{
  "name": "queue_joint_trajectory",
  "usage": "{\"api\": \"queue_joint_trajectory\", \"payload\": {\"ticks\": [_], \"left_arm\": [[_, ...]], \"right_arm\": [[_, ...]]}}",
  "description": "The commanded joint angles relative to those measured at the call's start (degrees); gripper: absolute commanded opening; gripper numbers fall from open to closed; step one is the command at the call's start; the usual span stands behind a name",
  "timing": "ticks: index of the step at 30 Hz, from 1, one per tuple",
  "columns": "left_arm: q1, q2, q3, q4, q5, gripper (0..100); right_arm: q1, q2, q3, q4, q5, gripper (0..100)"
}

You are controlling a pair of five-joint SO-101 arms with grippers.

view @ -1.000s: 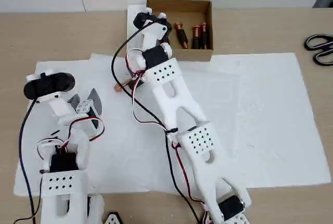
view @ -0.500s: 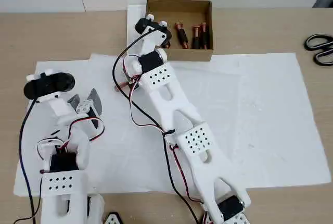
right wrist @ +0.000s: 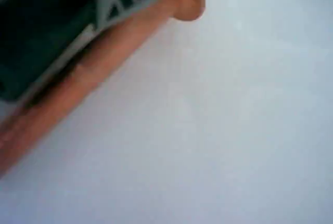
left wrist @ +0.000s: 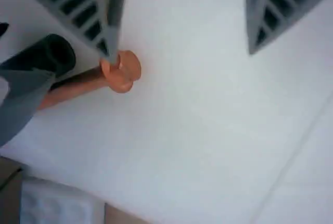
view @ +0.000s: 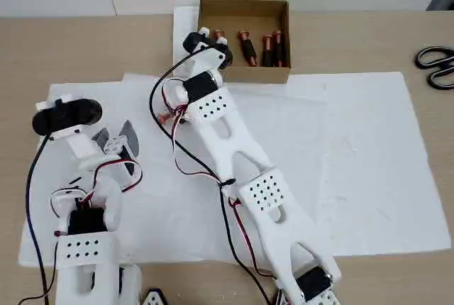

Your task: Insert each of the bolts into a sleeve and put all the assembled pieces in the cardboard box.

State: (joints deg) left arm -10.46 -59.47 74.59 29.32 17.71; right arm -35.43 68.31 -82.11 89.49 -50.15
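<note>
A brown cardboard box (view: 273, 74) with an open top stands at the far middle of the light wooden table (view: 71, 42). Inside it lie copper-coloured bolts in black sleeves (view: 268, 48): three lie side by side towards its right end, and another at its left end is partly hidden by the white right arm.

The right gripper (view: 176, 111) hangs over the white paper sheet (view: 340, 163), just near and left of the box. Its grey ribbed finger (right wrist: 135, 0) is clamped against a short black tube sleeve, beside a copper-coloured metal bolt (right wrist: 104, 52), whose round head sticks out past the finger. The sleeve (left wrist: 49, 57) sits right against the bolt's shank; the shank does not pass through it.

The left gripper (view: 117, 138) is at the near left over the sheet, its fingers spread wide and holding nothing, pointed at the bolt's head.

Black-handled scissors (view: 436, 64) lie at the far right edge.
</note>
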Motion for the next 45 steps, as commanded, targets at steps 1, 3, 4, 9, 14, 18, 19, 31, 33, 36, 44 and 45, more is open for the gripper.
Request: {"api": "queue_joint_trajectory", "payload": {"ticks": [1, 3, 4, 9, 14, 18, 19, 31, 33, 36, 44, 45], "left_arm": [[0.0, -1.2, -0.1, -1.3, -0.3, 16], [0.0, -1.2, -0.1, -1.3, -0.3, 16], [0.0, -1.2, -0.1, -1.3, -0.3, 16], [0.0, -1.2, 0.0, -1.3, -0.3, 16], [0.0, -1.2, 0.0, -1.3, -0.3, 16], [0.0, -1.2, 0.0, -1.3, -0.3, 16], [0.0, -1.2, 0.0, -1.3, -0.3, 16], [0.0, -1.2, 0.0, -1.3, -0.3, 16], [0.0, -1.2, 0.0, -1.3, -0.3, 16], [0.0, -1.2, 0.0, -1.3, -0.3, 16], [0.0, -1.2, 0.0, -1.3, -0.3, 16], [0.0, -1.2, 0.0, -1.3, -0.3, 16]], "right_arm": [[0.0, -0.2, -2.4, 0.5, -0.3, 17.6], [0.1, 0.3, -2.3, 0.2, -0.3, 17.6], [0.1, 1.0, -2.4, 0.0, -0.2, 17.6], [0.1, 4.8, -2.8, -0.2, -0.2, 17.6], [0.6, 5.2, -3.4, 0.1, -0.2, 17.5], [1.4, 5.5, -6.9, 2.2, -0.2, 17.3], [1.4, 5.6, -7.6, 2.8, -0.2, 16.2], [5.4, 5.4, -8.9, 3.6, 3.1, 0.4], [6.1, 5.1, -9.7, 5.0, 3.2, 0.4], [6.8, 3.6, -12.1, 6.5, 4.6, 0.4], [10.9, -3.5, -12.7, 6.9, 9.7, 0.4], [11.6, -4.0, -12.7, 6.9, 9.1, 0.4]]}}
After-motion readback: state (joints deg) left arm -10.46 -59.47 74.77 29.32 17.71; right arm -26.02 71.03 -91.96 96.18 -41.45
